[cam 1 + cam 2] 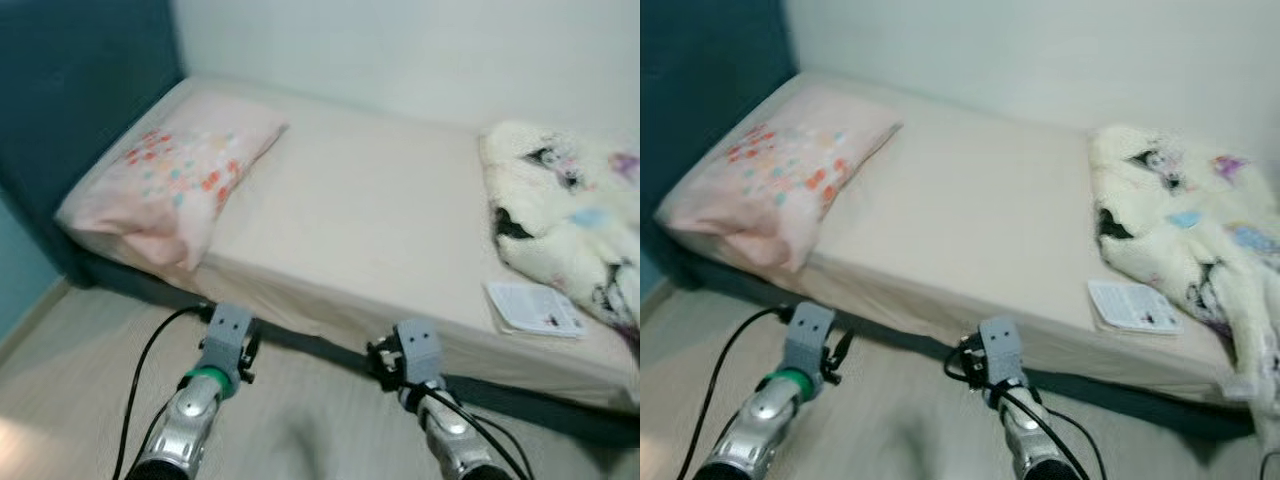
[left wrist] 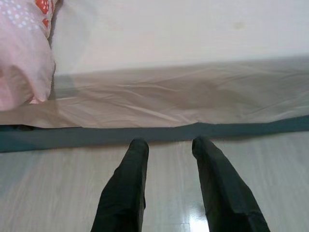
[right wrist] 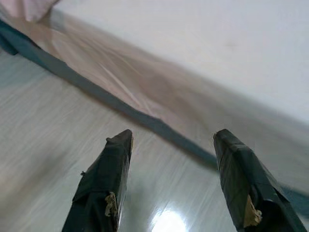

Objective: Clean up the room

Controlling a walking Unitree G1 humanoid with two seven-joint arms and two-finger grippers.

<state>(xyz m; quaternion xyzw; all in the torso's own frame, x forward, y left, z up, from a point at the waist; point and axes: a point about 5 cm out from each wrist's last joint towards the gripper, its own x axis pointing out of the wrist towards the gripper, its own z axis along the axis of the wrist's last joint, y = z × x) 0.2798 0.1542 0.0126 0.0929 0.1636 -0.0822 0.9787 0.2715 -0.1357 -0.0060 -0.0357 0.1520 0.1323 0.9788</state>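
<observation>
Both our pincers are held low over the pale floor point(image 1: 80, 340), in front of the bed point(image 1: 370, 230). Our left gripper point(image 2: 166, 147) has its two black fingers a little apart, with a narrow gap, and holds nothing; its tips point to the dark bed base point(image 2: 145, 134). Our right gripper point(image 3: 171, 137) stands wider, with a clear space between the fingers, and also holds nothing.

From the head view, we see the bed at 12 o'clock, covered with a beige sheet. A pink pillow point(image 1: 175, 175) with small coloured dots lies at about 10 o'clock, near the dark blue headboard point(image 1: 80, 90). A fluffy cream blanket point(image 1: 570, 215) with cartoon prints lies crumpled at about 2 o'clock, on the far right end of the mattress. Just beside it, near the front edge of the bed, a white paper leaflet point(image 1: 535, 308) lies flat on the sheet. The picture is slightly blurred.
</observation>
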